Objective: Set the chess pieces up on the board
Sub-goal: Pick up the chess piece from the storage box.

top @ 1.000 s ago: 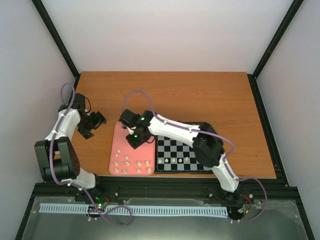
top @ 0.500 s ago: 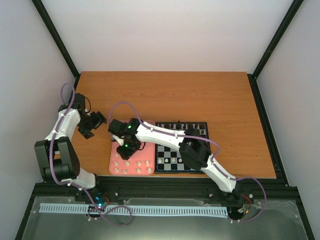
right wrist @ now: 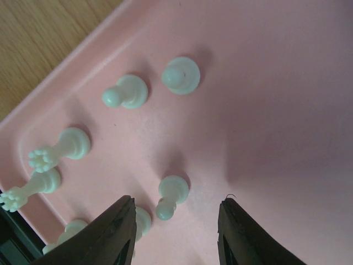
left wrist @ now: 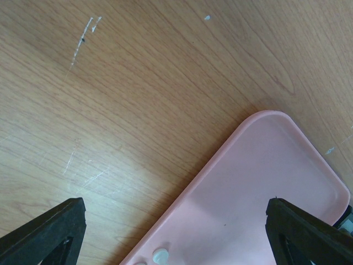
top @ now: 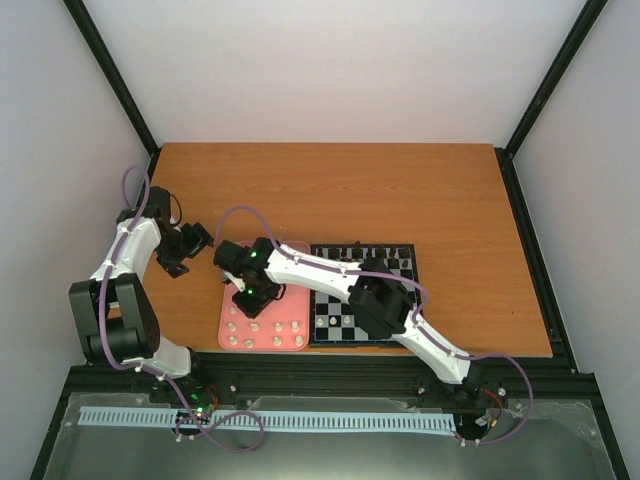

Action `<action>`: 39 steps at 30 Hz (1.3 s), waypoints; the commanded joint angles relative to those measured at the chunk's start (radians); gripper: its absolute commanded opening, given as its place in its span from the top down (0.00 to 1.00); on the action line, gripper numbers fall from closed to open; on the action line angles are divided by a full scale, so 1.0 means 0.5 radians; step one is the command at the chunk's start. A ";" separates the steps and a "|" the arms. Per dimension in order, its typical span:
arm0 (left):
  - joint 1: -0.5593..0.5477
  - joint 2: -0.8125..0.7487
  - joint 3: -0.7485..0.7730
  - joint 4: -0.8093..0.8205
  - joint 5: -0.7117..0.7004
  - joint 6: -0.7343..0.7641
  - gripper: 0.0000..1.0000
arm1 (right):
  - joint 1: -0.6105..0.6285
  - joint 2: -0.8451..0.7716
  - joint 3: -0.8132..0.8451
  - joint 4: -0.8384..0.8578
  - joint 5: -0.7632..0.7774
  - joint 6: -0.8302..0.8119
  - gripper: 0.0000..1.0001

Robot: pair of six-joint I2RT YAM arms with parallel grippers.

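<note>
Chess pieces (top: 265, 327) are mostly waiting on the tray (right wrist: 276, 110), few standing on the board (top: 325, 295), right fingers (right wrist: 110, 232) partly open above a pawn (right wrist: 170, 196).

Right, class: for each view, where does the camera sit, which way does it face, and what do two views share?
Top external: above and behind the arm bases, looking down on the table; both arms, left tool and right tool show.
Left wrist: on the left arm, facing down at bare wood and a pink tray corner; its fingertips show.
Right wrist: facing down into the tray at cream chess pieces; its fingertips show.
Shared: both wrist views show the tray.
</note>
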 commanded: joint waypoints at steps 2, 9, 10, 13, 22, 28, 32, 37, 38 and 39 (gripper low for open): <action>0.018 -0.009 0.031 0.032 0.023 0.007 0.00 | 0.001 0.076 0.128 -0.031 0.019 -0.028 0.61; 0.018 -0.003 0.025 0.039 0.024 0.010 0.00 | 0.003 0.126 0.173 -0.056 -0.016 -0.046 0.65; 0.019 -0.002 0.023 0.040 0.024 0.010 0.00 | 0.001 0.127 0.173 -0.054 -0.016 -0.048 0.66; 0.018 -0.004 0.023 0.037 0.023 0.012 0.00 | 0.004 0.138 0.176 -0.058 -0.028 -0.048 0.69; 0.017 0.000 0.031 0.030 0.019 0.014 0.00 | -0.005 0.129 0.177 -0.082 0.024 -0.037 0.96; 0.020 -0.006 0.031 0.026 0.012 0.016 0.00 | -0.060 -0.058 0.102 -0.063 0.183 0.007 0.97; 0.019 -0.005 0.039 0.024 0.006 0.016 0.00 | -0.188 -0.341 -0.140 -0.017 0.291 0.089 0.97; 0.018 0.004 0.049 0.020 0.008 0.016 0.00 | -0.408 -0.805 -0.715 0.098 0.379 0.154 0.97; 0.019 0.007 0.049 0.022 0.007 0.016 0.00 | -0.447 -0.891 -0.850 0.111 0.393 0.166 0.97; 0.019 0.006 0.049 0.022 0.005 0.016 0.00 | -0.489 -0.983 -0.984 0.125 0.405 0.179 0.97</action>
